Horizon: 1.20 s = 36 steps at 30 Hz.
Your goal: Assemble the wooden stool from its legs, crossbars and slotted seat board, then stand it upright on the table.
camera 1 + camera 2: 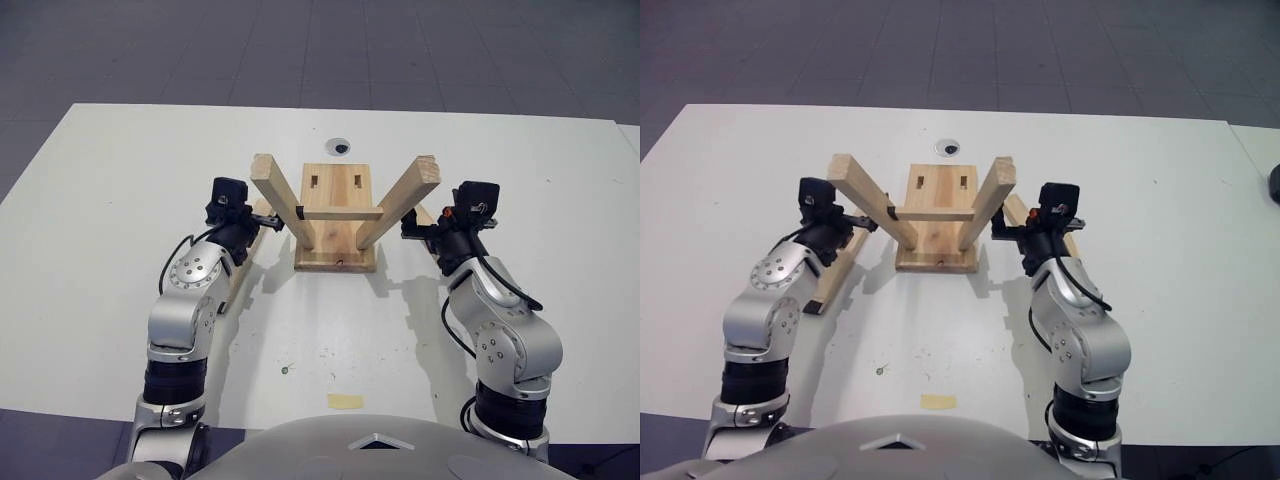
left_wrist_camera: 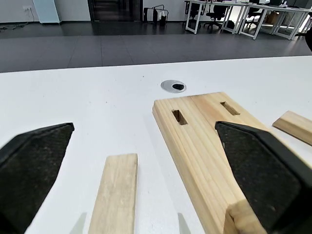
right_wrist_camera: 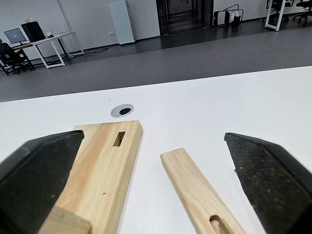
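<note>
- Left eye view: the seat board (image 1: 335, 250) lies flat on the table (image 1: 120, 200), between our two grippers. Two standing legs (image 1: 283, 200) splay up from it, bridged by a crossbar (image 1: 340, 213). Our left gripper (image 1: 258, 220) sits just outside one standing leg and our right gripper (image 1: 412, 228) just outside the other. We judge the joints to be only loosely seated, so a knock from either wrist could tip a leg or pull the crossbar free.
- Right eye view: the left loose leg (image 1: 835, 275) lies on the table under our left forearm, and the right loose leg (image 1: 1013, 208) lies just beneath our right gripper. Each is long, so if we lift one off-centre we expect its far end to swing into the standing frame.
- Left wrist view: our left gripper's fingers (image 2: 29, 165) are spread wide and hold nothing. The left loose leg (image 2: 114, 195) lies between them, with the seat board's edge in front of the other finger. If we close from here, that finger could catch the board and drag the whole assembly.
- Right wrist view: our right gripper's fingers (image 3: 268, 175) are likewise spread wide and empty. The right loose leg (image 3: 195, 190) lies between them, with the seat board beside the opposite finger. We see the same risk here. A skewed grip would also leave the leg misaligned with its slot and could jam it there.
</note>
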### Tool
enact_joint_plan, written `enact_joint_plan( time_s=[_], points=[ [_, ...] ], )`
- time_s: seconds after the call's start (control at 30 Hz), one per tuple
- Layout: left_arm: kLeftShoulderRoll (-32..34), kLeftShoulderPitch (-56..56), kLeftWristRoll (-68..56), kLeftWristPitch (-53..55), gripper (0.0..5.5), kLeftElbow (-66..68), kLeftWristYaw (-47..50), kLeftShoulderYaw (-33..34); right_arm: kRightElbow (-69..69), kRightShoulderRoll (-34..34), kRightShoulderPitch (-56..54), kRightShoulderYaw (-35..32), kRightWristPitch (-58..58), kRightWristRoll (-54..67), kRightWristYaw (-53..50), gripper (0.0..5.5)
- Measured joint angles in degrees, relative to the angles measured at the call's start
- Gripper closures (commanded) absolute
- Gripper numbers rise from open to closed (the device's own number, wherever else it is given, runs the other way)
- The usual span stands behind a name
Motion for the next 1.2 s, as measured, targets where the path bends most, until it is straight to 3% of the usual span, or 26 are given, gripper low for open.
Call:
enact_joint_plan(
  time_s=[0.13, 0.33, 0.57, 0.67, 0.8, 0.9, 0.97, 1.2],
  points=[
    [1.27, -1.9, 0.2, -0.45, 0.1, 0.66, 1.76, 5.51, -2.53, -4.99, -0.29, 3.86, 1.78, 4.15, 9.77, 0.12],
    [9.72, -11.47, 2.22, -6.08, 0.1, 11.73, 5.34, 17.68, -9.32, -9.82, 1.49, 9.72, 4.74, 15.26, 22.92, 0.12],
    [10.46, -7.22, 1.21, -6.01, 0.1, 10.08, 2.97, 18.04, -5.61, -11.88, 0.95, 7.48, 2.6, 13.5, 22.53, 0.12],
    [9.1, -2.85, -9.7, -0.61, 0.1, 3.46, -4.15, 18.61, -2.94, -11.97, 0.89, 6.46, 1.7, 10.91, 20.44, 0.12],
    [10.99, -2.23, -24.3, 5.72, 0.1, -0.83, -11.27, 24.23, -1.88, -12.15, 0.95, 5.25, 1.08, 9.82, 19.78, 0.12],
    [13.66, -3.61, -27.67, 6.95, 0.1, 0.39, -13.04, 26.61, -1.29, -11.96, 0.98, 4.74, 0.9, 9.63, 19.56, 0.12],
    [14.38, -4.11, -27.2, 6.9, 0.1, 0.89, -13.08, 26.22, -0.76, -11.96, 0.99, 4.57, 0.64, 9.22, 19.43, 0.12],
    [10.86, -5.96, -16.99, 1.88, 0.1, 4.72, -11.15, 11.08, 0.85, -11.9, 0.78, 5.84, -0.39, 6.55, 18.94, 0.12]
  ],
)
